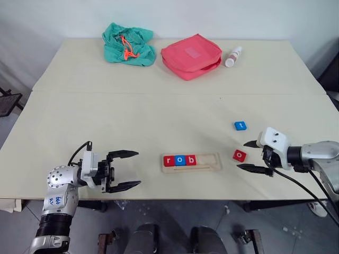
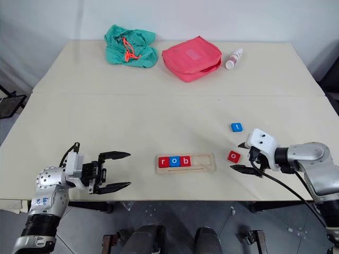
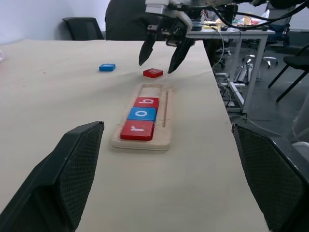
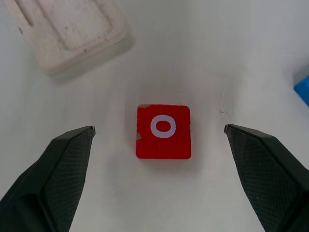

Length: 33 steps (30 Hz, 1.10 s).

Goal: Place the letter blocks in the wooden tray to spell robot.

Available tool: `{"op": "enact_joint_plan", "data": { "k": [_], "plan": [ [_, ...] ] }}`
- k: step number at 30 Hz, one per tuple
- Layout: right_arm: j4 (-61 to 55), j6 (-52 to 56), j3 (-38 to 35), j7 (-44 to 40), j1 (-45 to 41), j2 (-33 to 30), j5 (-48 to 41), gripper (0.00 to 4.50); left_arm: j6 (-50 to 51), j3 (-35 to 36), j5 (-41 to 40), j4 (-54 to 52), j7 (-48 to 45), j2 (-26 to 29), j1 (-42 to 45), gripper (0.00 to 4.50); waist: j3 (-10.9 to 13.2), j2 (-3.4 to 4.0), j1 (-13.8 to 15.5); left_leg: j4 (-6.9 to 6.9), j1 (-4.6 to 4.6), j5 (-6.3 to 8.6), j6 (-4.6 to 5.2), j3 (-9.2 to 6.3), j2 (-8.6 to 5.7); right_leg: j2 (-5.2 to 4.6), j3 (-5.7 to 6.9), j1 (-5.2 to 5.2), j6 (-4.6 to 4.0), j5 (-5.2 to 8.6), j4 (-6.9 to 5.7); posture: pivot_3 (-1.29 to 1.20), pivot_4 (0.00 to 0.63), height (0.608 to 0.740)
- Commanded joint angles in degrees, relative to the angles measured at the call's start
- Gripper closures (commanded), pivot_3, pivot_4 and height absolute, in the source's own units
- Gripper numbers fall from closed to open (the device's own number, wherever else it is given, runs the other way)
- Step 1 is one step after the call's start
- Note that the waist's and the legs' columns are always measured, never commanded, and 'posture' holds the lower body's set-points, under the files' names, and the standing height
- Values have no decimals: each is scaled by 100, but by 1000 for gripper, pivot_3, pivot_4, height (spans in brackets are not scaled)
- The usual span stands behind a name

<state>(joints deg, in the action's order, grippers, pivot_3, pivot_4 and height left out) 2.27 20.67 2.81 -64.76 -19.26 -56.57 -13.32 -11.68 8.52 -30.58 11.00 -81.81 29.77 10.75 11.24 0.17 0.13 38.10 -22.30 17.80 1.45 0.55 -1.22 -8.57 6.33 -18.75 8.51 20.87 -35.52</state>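
Note:
The wooden tray (image 1: 209, 161) lies near the table's front edge. In its left part sit a red r block (image 1: 169, 161), a blue o block (image 1: 180, 160) and a red b block (image 1: 190, 160); its right part is bare. To its right a red o block (image 4: 163, 131) lies flat on the table. My right gripper (image 2: 235, 156) is open and angled down over that block, one finger on each side, not touching it. A blue t block (image 1: 240, 125) lies farther back. My left gripper (image 1: 139, 168) stands open and empty left of the tray, pointing at it.
A red zip pouch (image 1: 190, 55), a teal cloth bag (image 1: 128, 45) and a small white bottle (image 1: 233, 56) lie at the back of the table. The table's front edge (image 1: 175, 197) runs just below the tray.

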Motion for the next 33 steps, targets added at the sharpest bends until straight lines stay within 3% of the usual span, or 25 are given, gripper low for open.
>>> {"op": "enact_joint_plan", "data": {
  "k": [1, 3, 6, 13, 14, 21, 28, 33],
  "plan": [
    [200, -142, 80, -120, -164, 66, 116, 14, 10, 90, -131, -303, 96, 26, -106, 0, 0, 0, -2, 0, -1, 0, 0, 0, -1, 0, 0, 0, 0, 0, 1, 0, 150, 740],
    [272, -75, 155, -160, -219, 79, 178, 14, 18, 91, -138, -350, 122, 34, -146, 0, 0, 0, -7, 0, 0, 0, 0, 1, 0, 0, 1, 1, 0, 0, 2, 0, 150, 740],
    [269, -8, 127, -145, -232, 108, 201, 543, 26, 89, -135, -370, 155, 37, -153, 0, 0, 0, -7, 0, 1, 0, 0, 1, 1, 1, 2, 2, 0, 0, 2, 0, 150, 740],
    [60, 27, -9, -34, -155, 176, 134, 2960, 13, 56, -114, -288, 160, 27, -68, 0, 0, 0, -3, 3, 1, 0, 0, 1, 1, 1, 2, 4, 0, 0, 2, 0, 150, 740],
    [14, 85, -40, 16, -180, 200, 107, 3066, 6, 46, -105, -259, 153, 22, -39, 0, 0, 0, -4, 3, 1, 0, 0, 0, 1, 1, 2, 4, 0, 0, 2, 0, 150, 740],
    [-960, 980, -108, -2, -663, 229, -394, 3061, -28, 0, -78, -74, 71, -4, 151, 0, 0, 0, -12, 2, 0, 0, -1, 0, 1, 1, 1, 1, 0, 0, 2, 0, 150, 740],
    [-1573, 1860, 882, -495, -1567, 305, -342, 3061, -72, -25, -56, 38, 35, -34, 268, 0, 0, 0, -10, 1, 0, 1, -2, -5, 2, 2, 2, 1, 0, 0, 1, 0, 150, 740],
    [-1290, 1537, 1529, -728, -2022, 677, -60, 3061, -99, 21, -84, -112, 56, -13, 100, 0, 0, 0, -22, 3, -3, 1, -2, -9, -1, 1, 2, 0, 0, 0, 2, 0, 150, 740]
  ]
}}
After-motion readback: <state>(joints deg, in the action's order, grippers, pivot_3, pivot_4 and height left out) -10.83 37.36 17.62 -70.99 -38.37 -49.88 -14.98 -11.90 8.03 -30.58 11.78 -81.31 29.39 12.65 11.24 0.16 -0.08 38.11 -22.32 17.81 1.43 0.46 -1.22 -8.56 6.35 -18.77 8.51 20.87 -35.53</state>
